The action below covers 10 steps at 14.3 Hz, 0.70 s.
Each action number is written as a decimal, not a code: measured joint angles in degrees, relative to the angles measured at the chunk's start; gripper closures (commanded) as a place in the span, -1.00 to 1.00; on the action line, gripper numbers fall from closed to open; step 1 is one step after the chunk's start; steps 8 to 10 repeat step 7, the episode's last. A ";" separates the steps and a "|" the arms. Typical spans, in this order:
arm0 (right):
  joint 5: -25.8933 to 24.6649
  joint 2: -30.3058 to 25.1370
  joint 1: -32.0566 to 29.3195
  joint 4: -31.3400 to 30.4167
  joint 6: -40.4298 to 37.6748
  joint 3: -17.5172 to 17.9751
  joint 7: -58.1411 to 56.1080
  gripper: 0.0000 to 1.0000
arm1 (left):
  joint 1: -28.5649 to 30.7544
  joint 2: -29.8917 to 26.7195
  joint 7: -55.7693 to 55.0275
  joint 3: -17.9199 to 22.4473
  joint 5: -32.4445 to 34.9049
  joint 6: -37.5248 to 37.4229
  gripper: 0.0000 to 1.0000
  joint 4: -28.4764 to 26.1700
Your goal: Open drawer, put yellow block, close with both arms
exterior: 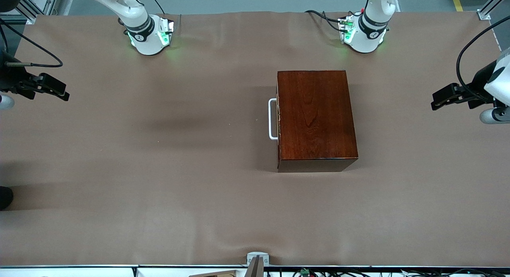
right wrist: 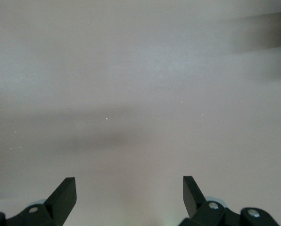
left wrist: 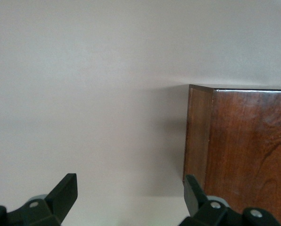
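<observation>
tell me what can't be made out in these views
- Yellow block: in no view, so its place is unknown.
- Drawer: shut in the box; front view shows only its handle, the inside hidden.
- Left gripper: open; left wrist view cuts its fingers at the edge.
- Right gripper: open; right wrist view shows bare table and, at the view's edge, a dark round object.

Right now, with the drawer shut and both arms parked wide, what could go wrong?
1. No yellow block shows in any view, so the placing step may stall.
2. The drawer's white handle is thin and sits close to the box; a grasp could slip or nudge the box.
3. The open left gripper and open right gripper both hang over the table ends, so long reaches are needed.
</observation>
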 measured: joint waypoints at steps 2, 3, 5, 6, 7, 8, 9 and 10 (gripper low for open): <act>0.00 0.00 0.00 0.00 0.00 0.00 0.00 -1.00 | 0.03 -1.20 0.39 0.64 0.00 1.09 -1.00 -1.98; 0.00 0.00 0.00 0.00 0.00 0.00 0.00 -1.00 | 0.03 -1.57 0.39 0.72 0.00 1.26 -1.00 -2.39; 0.00 0.00 0.00 0.00 0.00 0.00 0.00 -1.00 | -0.01 -1.86 0.38 0.72 0.00 1.31 -1.00 -2.74; 0.00 0.00 0.00 0.00 0.00 0.00 0.00 -1.00 | -0.03 -1.88 0.38 0.72 0.00 1.35 -1.00 -2.88; 0.00 0.00 0.00 0.00 0.00 0.00 0.00 -1.00 | -0.06 -1.88 0.38 0.72 0.00 1.40 -1.00 -3.06; 0.00 0.00 0.00 0.00 0.00 0.00 0.00 -1.00 | -0.06 -1.88 0.38 0.72 0.00 1.40 -1.00 -3.06; 0.00 0.00 0.00 0.00 0.00 0.00 0.00 -1.00 | -0.06 -1.88 0.38 0.72 0.00 1.40 -1.00 -3.06; 0.00 0.00 0.00 0.00 0.00 0.00 0.00 -1.00 | -0.06 -1.88 0.38 0.72 0.00 1.40 -1.00 -3.06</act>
